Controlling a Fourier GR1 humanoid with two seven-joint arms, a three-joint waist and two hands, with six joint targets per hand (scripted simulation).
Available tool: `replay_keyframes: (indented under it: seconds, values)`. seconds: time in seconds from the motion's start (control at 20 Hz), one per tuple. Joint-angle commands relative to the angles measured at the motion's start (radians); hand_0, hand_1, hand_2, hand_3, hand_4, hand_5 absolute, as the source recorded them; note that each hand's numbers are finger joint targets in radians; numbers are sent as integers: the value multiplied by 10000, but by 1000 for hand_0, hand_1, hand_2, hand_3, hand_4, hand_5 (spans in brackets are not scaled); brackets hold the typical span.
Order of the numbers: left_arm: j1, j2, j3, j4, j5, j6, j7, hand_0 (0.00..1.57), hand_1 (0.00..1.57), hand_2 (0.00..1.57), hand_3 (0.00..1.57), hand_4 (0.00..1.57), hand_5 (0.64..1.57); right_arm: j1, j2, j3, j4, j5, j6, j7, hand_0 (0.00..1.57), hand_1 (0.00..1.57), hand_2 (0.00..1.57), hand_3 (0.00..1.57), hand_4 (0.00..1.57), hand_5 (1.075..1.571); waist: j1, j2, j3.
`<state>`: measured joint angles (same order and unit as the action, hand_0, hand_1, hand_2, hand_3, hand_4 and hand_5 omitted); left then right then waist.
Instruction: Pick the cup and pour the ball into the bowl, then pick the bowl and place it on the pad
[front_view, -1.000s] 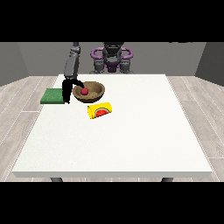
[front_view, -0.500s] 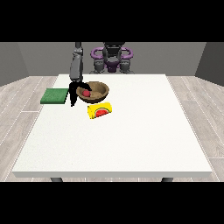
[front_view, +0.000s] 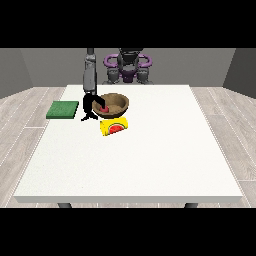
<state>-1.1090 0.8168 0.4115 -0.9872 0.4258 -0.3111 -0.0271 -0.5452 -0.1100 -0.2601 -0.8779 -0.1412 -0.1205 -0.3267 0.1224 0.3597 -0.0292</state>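
hand at the view's left (front_view: 90, 107) sits at the near-left rim of the bowl (front_view: 116, 103), fingers down by the rim; can't tell if they've closed on it. other hand not visible. red ball (front_view: 104, 108) is inside the bowl, so the pour looks done. cup (front_view: 113, 126) lies on its side just in front of the bowl, yellow with a watermelon print. green pad (front_view: 63, 109) is left of the bowl, near the table edge, apart from the hand.

step in hand, as i read it: grip the bowl and move it to the pad. get a pinch over the rim, lift level so the ball stays in, go straight left, set down centred on the pad.

white table (front_view: 150, 160), grey plank floor around it, grey walls behind the robot.
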Motion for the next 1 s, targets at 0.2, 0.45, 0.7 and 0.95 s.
replay_keyframes:
  seconds: [0.2,0.45,0.7,0.95]
  values:
    - [715,-151,53,624,-111,-220,-477,0,0,0,0,0,1548,346,-838,1011,187,1659,-1212,2370,1571,1571,1571,1571,1171,1463,-259,-662,269]
    - [1437,644,640,2413,-324,-713,-1300,0,0,0,0,0,1545,-545,-1300,1944,-1291,2286,-1070,5250,1571,1571,1571,1571,1260,1456,-1265,-1308,253]
    - [2171,1225,1091,2951,-228,-1128,-1931,0,0,0,0,0,1543,-731,-2002,1534,-1518,1829,-137,5824,1571,1571,1571,1571,1250,1477,-1576,-1324,281]
    - [1637,1539,1129,2547,-34,-943,-1623,0,0,0,0,0,1539,-740,-2818,1207,-644,1990,390,4544,1571,1571,1571,1571,1295,1514,-1515,-520,298]
